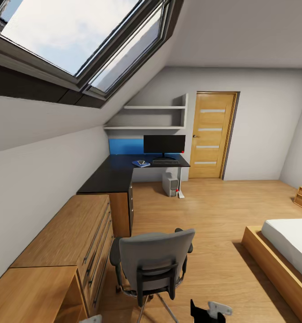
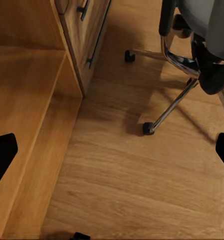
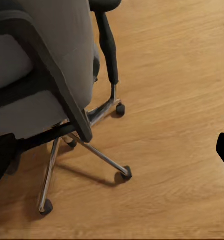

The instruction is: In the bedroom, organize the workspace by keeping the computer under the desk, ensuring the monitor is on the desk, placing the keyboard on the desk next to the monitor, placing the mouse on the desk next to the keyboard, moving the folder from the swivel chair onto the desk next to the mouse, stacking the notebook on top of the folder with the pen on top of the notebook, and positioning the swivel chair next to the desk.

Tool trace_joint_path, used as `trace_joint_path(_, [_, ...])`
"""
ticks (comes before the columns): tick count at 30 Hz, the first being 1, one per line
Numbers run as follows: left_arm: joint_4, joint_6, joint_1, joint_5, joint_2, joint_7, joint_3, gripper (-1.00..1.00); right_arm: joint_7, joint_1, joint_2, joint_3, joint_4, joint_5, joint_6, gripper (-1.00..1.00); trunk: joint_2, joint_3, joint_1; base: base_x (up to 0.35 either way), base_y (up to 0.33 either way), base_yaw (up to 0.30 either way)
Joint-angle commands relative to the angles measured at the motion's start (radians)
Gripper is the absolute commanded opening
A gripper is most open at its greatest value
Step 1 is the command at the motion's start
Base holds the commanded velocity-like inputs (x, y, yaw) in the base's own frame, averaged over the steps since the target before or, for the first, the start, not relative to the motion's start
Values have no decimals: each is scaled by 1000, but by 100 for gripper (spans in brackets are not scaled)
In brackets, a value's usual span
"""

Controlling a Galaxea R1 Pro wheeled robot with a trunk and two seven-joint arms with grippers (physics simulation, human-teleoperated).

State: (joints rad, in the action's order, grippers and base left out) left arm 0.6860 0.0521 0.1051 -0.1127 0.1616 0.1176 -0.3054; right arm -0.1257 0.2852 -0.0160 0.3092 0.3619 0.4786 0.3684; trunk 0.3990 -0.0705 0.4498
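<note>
The swivel chair (image 1: pixel 153 262) stands on the wooden floor (image 1: pixel 213 211) just ahead of the robot, its grey back turned toward the camera, beside the light wooden drawer cabinet (image 1: pixel 74 242) and well apart from the desk (image 1: pixel 119 172) at the far wall. On that glossy black tabletop stand the monitor (image 1: pixel 164 144) with the keyboard (image 1: pixel 165 160) in front of it, and the blue folder (image 1: pixel 141 164) lies just beside the keyboard with something small on it, too small to name; the computer (image 1: pixel 170 184) sits on the floor under the desk. The chair looks lighter than the bed, the cabinet or the desk, and it should roll easily on its casters (image 3: pixel 124 173), so I judge it better pushed than lifted; the padded back is soft and would give, while the stiff dark frame across the back (image 1: pixel 155 273) or a black armrest (image 3: pixel 108 42) offers a firmer place to push or hold. The chrome star base (image 2: pixel 174 102) is smooth and probably slippery, a poor hold. A push off-centre would likely spin the seat rather than move it. The left gripper (image 2: pixel 112 155) and the right gripper (image 3: pixel 112 150) each show their dark fingertips set wide apart at the edges of their wrist views, with nothing between them. No brand, label or readable writing shows anywhere; only a red dot on the monitor's lower corner and another on the computer.
</note>
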Motion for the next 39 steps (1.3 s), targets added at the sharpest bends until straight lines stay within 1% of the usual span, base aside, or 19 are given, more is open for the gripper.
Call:
trace_joint_path(1, [-7,9,6,-11,3,-1,-4,100,-10,11,0,9,0,5,-7,100,1,1,0,0,0,0])
trace_joint_path(3, [-18,8,12,-12,4,-1,-4,100,-14,19,-2,10,-2,4,-1,100,1,1,0,0,0,0])
trace_joint_path(6, [-29,-2,17,-13,4,-2,-4,100,-16,26,-7,12,-21,3,31,100,1,1,0,0,0,0])
trace_joint_path(9, [-38,-12,19,-14,5,-2,-4,100,-16,30,-17,15,-69,2,72,100,1,1,0,0,0,0])
trace_joint_path(10, [-44,-16,20,-14,5,-2,-4,100,-17,31,-25,16,-105,2,100,100,1,1,0,0,0,0])
trace_joint_path(13, [-51,-20,21,-14,5,-2,-4,100,-17,33,-33,16,-145,1,147,100,1,1,0,0,0,0])
trace_joint_path(19, [-60,-23,22,-14,5,4,-4,100,-17,34,-40,15,-183,0,213,100,43,20,23,0,0,0])
trace_joint_path(20, [-76,-24,22,-14,5,6,-3,100,-16,34,-42,15,-192,-1,224,100,50,23,27,0,0,0])
trace_joint_path(21, [-99,-24,22,-15,5,7,-2,100,-16,34,-43,17,-200,-3,229,100,57,26,31,0,0,0])
trace_joint_path(29, [-153,-24,22,-16,4,8,0,100,-17,34,-44,19,-210,-20,232,100,113,51,62,0,0,0])
trace_joint_path(39, [-154,-24,22,-12,3,8,0,100,-17,34,-42,18,-210,-20,232,100,183,82,100,0,0,0])
